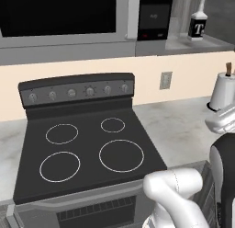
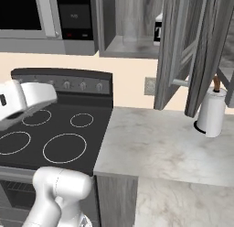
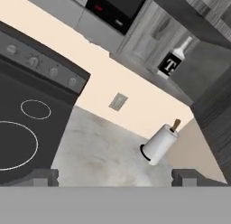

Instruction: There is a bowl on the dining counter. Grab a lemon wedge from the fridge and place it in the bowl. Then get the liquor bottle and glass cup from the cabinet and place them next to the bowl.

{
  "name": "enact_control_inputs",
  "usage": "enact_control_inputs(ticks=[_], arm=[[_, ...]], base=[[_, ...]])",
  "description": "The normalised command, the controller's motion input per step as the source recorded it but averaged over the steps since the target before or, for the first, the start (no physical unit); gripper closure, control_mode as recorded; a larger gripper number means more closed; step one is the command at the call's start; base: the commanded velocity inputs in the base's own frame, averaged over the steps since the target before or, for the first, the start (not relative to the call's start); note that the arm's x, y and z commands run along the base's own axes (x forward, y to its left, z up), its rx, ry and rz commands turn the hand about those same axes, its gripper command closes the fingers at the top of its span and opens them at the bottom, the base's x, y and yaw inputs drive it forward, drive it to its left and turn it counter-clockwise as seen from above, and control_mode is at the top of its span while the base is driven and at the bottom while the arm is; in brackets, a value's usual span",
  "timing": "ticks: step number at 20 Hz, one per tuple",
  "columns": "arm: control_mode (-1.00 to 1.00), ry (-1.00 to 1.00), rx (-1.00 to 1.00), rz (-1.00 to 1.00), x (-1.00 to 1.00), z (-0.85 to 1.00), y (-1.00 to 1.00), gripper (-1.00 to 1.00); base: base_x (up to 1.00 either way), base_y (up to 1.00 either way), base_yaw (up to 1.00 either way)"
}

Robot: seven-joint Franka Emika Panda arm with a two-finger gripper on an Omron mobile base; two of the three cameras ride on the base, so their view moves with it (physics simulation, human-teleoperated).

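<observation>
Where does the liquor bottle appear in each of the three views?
Left base view: liquor bottle at top right, standing on the open cabinet shelf.
Right base view: only a sliver shows behind the open cabinet door.
Hand view: upper right, tilted.
Shared landmark: paper towel roll on the counter below.

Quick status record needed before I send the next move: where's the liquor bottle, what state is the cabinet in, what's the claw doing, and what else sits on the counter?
liquor bottle: upright on the cabinet shelf, dark label with a white letter
cabinet door: swung open
claw: open, holding nothing, facing the counter and cabinet
paper towel roll: upright on the counter, below the cabinet
stove: left of the counter, four burners bare
glass cup: cannot tell
</observation>
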Motion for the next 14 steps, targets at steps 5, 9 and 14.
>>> enact_control_inputs(ticks=[5, 9, 14], arm=[[-1.0, -0.08, 0.11, -0.15, 0.09, 0.62, -0.54, -1.0], [-1.0, -0.25, 0.29, -0.02, 0.02, 0.19, -0.32, -1.0], [-1.0, -0.2, 0.25, -0.01, 0.43, 0.05, -0.12, -1.0]], base=[[0.0, 0.0, 0.0], [0.0, 0.0, 0.0], [0.0, 0.0, 0.0]])
